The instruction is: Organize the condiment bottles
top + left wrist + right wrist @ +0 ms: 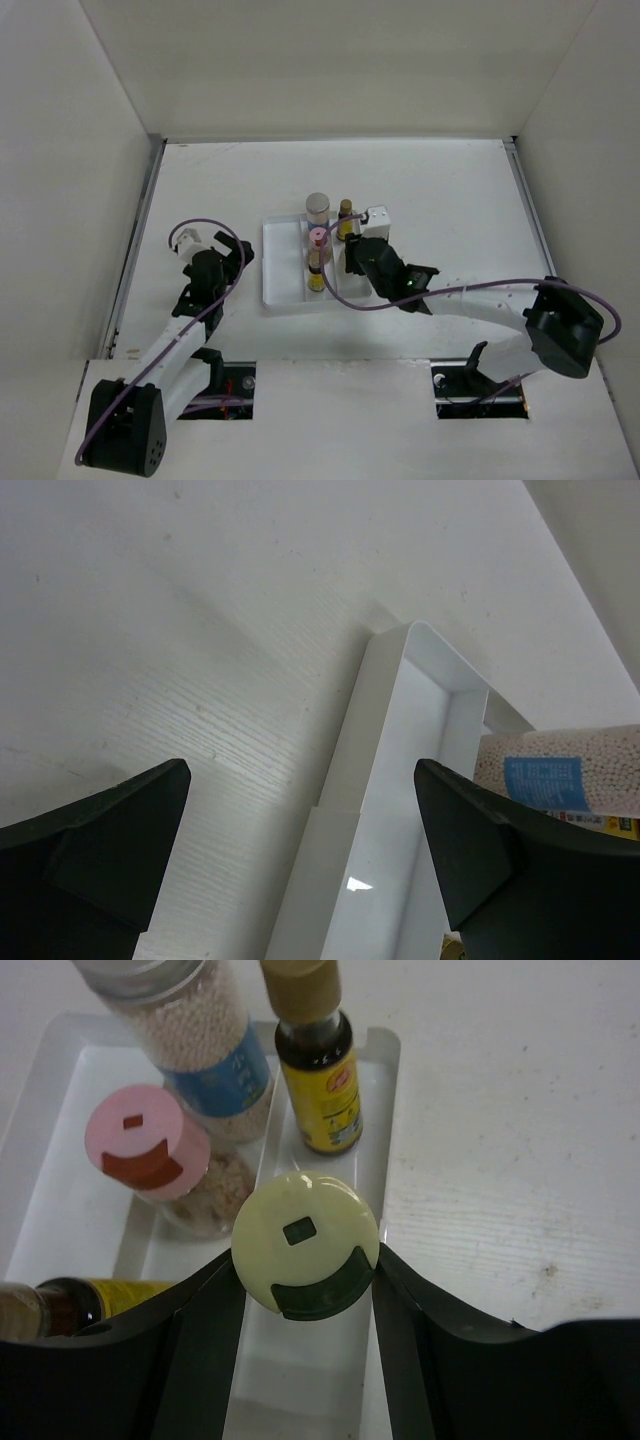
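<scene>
My right gripper (305, 1260) is shut on the cream-capped bottle (305, 1242), a finger pressed against each side of its cap, over the right compartment of the white tray (60, 1190). Behind it stands a yellow bottle (318, 1070) with a tan cap. The middle compartment holds the grey-lidded jar (200, 1050) with the blue label, the pink-capped bottle (145, 1145) and another yellow bottle (80, 1300). In the top view the right gripper (355, 255) hides the cream cap. My left gripper (300, 830) is open and holds nothing, just left of the tray.
The tray (280, 270) sits mid-table, and its left compartment holds nothing. White walls enclose the table on three sides. Purple cables loop over both arms. The jar (560, 770) shows at the right of the left wrist view.
</scene>
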{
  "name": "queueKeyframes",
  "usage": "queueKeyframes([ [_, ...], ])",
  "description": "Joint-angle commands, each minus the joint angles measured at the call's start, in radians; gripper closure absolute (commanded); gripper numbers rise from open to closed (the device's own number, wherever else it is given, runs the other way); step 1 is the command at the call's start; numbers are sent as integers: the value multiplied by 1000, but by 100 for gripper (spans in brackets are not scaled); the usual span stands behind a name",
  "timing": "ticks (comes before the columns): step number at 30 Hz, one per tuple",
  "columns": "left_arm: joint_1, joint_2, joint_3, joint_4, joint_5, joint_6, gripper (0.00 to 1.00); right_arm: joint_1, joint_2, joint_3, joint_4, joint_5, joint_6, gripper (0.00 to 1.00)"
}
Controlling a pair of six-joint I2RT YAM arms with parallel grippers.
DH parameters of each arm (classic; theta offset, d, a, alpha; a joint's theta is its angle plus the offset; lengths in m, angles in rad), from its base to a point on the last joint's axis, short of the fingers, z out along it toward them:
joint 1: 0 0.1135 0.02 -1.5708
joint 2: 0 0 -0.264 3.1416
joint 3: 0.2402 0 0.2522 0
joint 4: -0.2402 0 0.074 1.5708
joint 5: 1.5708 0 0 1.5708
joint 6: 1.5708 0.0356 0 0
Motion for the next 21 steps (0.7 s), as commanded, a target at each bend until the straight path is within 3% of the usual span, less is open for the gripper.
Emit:
queueKeyframes([
  [1,13,-17,32,-1,-9,14,0,29,7,20,45,-9,39,58],
  [5,13,-4,29,9,-13,13,0,30,55,8,54,-23,57,55],
  [10,9,6,39,2,-13,13,0,29,63,23,63,10,50,25],
  [17,15,7,60,-24,-7,8,0,9,-185,-21,65,21,17,0],
  [21,0,45,80,-20,2,13,0,-123,-311,-124,92,12,42,0],
])
